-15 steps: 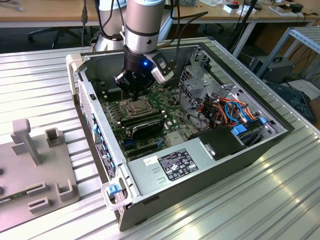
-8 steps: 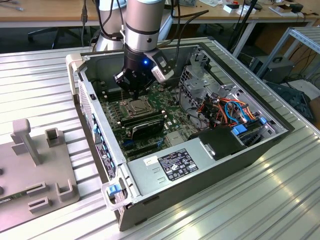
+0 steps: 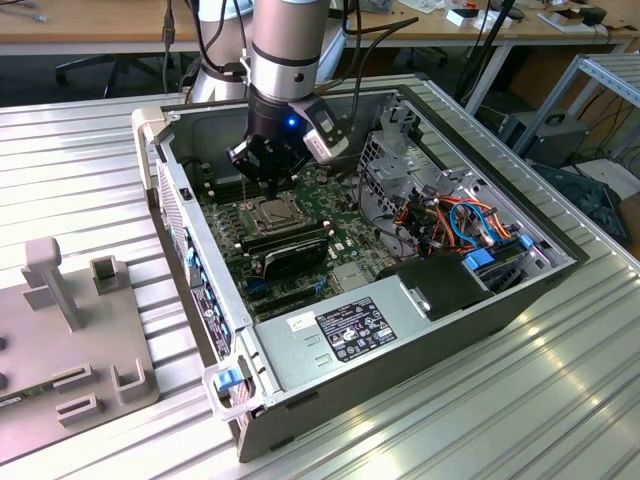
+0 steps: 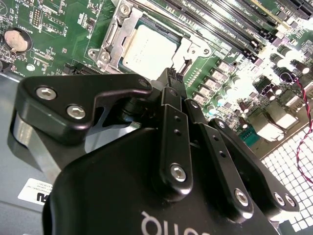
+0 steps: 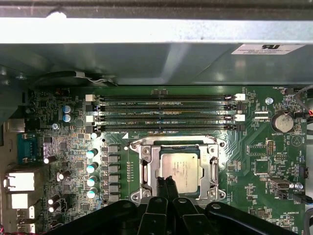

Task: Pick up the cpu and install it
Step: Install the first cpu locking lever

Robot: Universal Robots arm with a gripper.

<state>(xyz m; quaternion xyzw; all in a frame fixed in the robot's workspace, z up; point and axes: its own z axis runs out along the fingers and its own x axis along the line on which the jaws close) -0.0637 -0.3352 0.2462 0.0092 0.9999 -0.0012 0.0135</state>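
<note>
While the cpu (image 5: 180, 167) lies flat in its socket (image 5: 145, 166) on the board (image 5: 254, 147), the tool (image 5: 166, 181) hovers at its edge, pinched narrow and holding nothing; seating likely wants light, level pressure.

Little print legible: sticker (image 5: 261, 49) on case wall (image 5: 146, 61), PSU label (image 3: 352, 325) prob. too small.

I'm in a robotics lab here: my tool (image 3: 266, 188) hangs over an opened computer case (image 3: 330, 370) on a ribbed metal bench (image 3: 80, 170). A grey fixture block (image 3: 70, 330) sits beside it, with wooden desks (image 3: 100, 22), trailing cables (image 3: 205, 45) and a metal rack (image 3: 610, 80) behind.
</note>
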